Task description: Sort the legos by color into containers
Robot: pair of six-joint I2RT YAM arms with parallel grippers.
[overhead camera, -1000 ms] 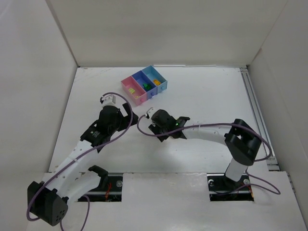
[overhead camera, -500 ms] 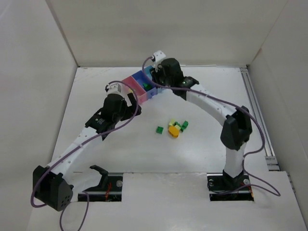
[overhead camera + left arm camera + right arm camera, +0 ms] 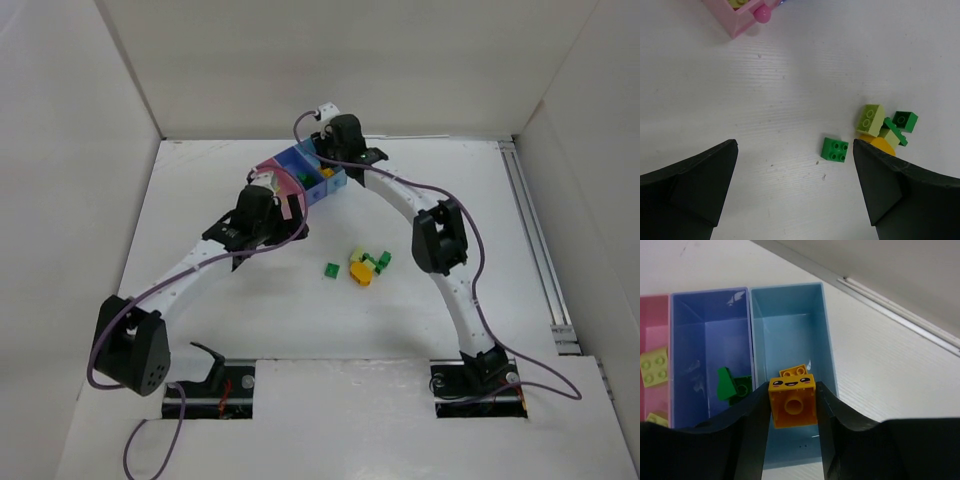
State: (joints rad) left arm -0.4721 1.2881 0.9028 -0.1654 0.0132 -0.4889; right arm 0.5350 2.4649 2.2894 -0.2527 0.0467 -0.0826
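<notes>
Right pincer (image 3: pixel 792 410) has carried its gripped orange brick (image 3: pixel 792 401) over the light blue bin (image 3: pixel 790 315) holding its match (image 3: pixel 794 371); left pincer (image 3: pixel 795 185) waits released above loose bricks (image 3: pixel 871 119).

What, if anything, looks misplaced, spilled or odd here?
Nothing stands out. Each bin holds one color: pink bin yellow-green, purple-blue bin dark green, light blue bin orange. The right gripper holds an orange brick over the light blue bin. Loose bricks lie unsorted on the table.

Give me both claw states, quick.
Left claw: open, holding nothing.
Right claw: closed on an orange-yellow lego, above the light blue bin.
</notes>
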